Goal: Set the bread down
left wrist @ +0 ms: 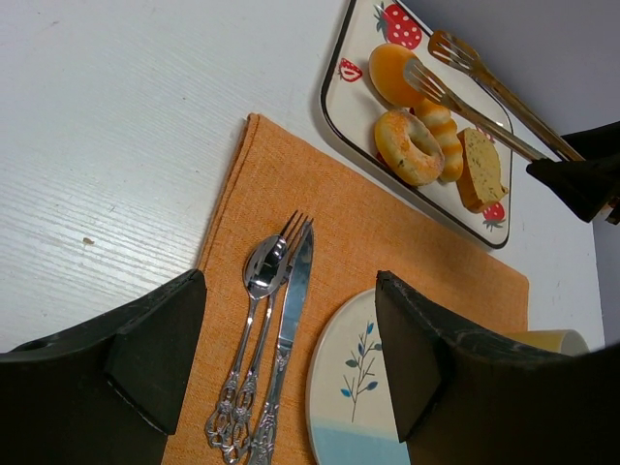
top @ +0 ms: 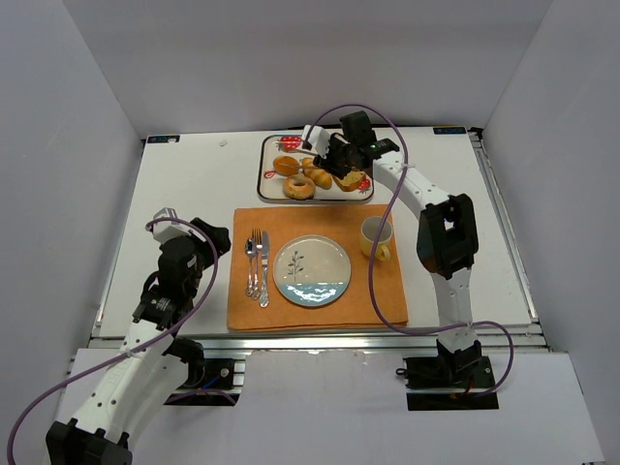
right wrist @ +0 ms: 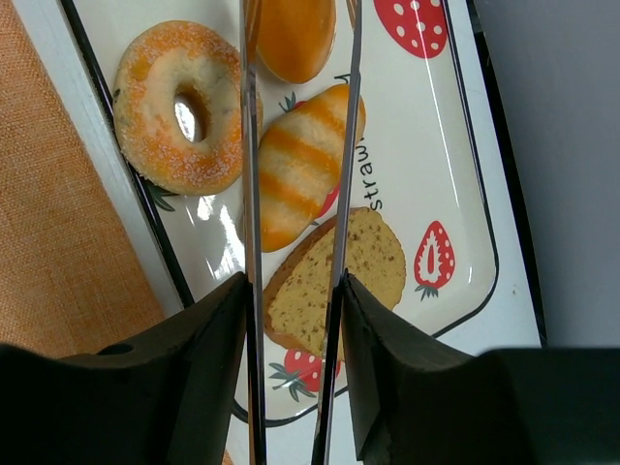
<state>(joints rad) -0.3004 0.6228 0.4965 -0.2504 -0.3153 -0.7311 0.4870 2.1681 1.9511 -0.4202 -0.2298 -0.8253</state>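
**Tongs over the bread tray**

Your right gripper (right wrist: 295, 291) pinches a pair of metal tongs (right wrist: 249, 194) between its fingers, with the tong tips reaching out at the oval roll (right wrist: 291, 34). The roll and the bagel (right wrist: 179, 107) both lie on the strawberry-print tray (right wrist: 426, 145) at the far side of the counter (top: 184, 194), beside a striped bun (right wrist: 300, 165) and a bread slice (right wrist: 373, 266). Your left gripper (left wrist: 291, 281) hangs spread wide above the counter just left of the orange placemat (left wrist: 378, 232), near the cutlery (left wrist: 271, 320).

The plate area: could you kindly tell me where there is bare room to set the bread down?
The plate is bare, bordered by the cutlery on its left and the mug at its upper right. The placemat strip between plate and tray is also free. The tray is crowded: bagel, roll, other pieces and the tongs.
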